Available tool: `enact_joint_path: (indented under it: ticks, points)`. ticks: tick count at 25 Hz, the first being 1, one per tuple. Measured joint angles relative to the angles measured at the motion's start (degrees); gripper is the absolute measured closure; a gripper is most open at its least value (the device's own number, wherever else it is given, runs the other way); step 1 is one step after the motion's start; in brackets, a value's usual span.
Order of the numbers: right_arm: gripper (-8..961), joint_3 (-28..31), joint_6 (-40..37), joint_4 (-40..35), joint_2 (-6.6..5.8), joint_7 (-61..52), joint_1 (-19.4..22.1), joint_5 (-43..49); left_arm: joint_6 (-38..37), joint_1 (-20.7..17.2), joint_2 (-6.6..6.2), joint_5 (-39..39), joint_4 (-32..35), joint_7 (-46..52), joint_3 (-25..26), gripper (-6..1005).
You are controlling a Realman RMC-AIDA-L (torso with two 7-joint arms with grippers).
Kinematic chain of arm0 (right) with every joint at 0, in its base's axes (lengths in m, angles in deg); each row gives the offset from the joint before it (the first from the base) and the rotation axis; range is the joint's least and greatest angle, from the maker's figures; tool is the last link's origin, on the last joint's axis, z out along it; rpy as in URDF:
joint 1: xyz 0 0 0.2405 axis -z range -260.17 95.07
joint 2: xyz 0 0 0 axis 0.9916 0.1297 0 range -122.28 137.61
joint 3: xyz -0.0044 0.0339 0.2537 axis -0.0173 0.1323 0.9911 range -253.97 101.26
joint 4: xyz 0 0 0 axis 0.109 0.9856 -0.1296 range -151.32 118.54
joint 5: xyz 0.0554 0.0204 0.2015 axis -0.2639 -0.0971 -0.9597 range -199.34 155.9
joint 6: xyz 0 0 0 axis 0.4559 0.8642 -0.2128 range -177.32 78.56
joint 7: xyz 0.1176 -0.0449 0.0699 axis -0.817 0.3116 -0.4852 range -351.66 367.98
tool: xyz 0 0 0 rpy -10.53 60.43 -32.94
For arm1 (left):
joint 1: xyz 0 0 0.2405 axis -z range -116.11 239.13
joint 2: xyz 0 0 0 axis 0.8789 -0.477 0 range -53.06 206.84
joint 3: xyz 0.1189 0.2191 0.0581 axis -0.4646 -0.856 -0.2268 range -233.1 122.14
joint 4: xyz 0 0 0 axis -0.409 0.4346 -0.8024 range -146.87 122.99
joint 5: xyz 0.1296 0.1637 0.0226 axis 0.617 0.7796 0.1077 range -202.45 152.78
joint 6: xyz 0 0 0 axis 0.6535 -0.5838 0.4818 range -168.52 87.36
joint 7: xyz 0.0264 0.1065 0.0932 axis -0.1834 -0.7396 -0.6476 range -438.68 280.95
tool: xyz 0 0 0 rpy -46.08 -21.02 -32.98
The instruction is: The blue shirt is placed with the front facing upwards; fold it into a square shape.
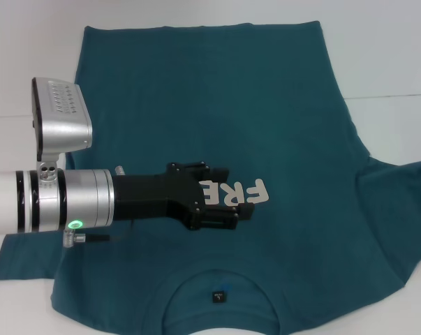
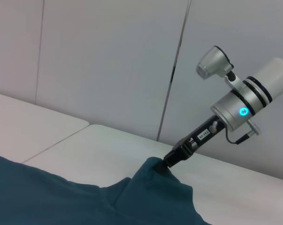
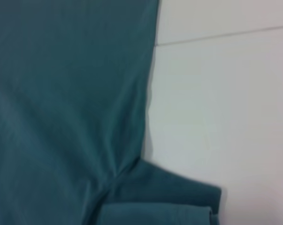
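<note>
I see the large teal-blue cotton short-sleeved T-shirt [image 1: 280, 125] lying front-up on the white table [image 1: 392, 49], collar nearest me, white lettering partly covered. My left gripper [image 1: 241, 202] hovers over the chest; its black jaws stand wide open. My right gripper [image 2: 172, 158] is pinched closed on a lifted sleeve edge at the shirt's right side.

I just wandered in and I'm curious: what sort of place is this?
Probably a robot test room, not a home: a blue shirt lies spread on a plain white table, pale bare wall panels stand behind, and a machine arm's claw hangs over it.
</note>
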Motion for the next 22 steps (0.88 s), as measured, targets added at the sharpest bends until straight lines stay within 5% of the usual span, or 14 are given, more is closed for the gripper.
enact_joint_path:
  ticks: [22]
  points:
    - [923,-2.45,-2.86,-1.51,3.61,0.48,-6.18,-0.72,1.07,0.06,-0.15,0.03,0.0,0.08,0.02,125]
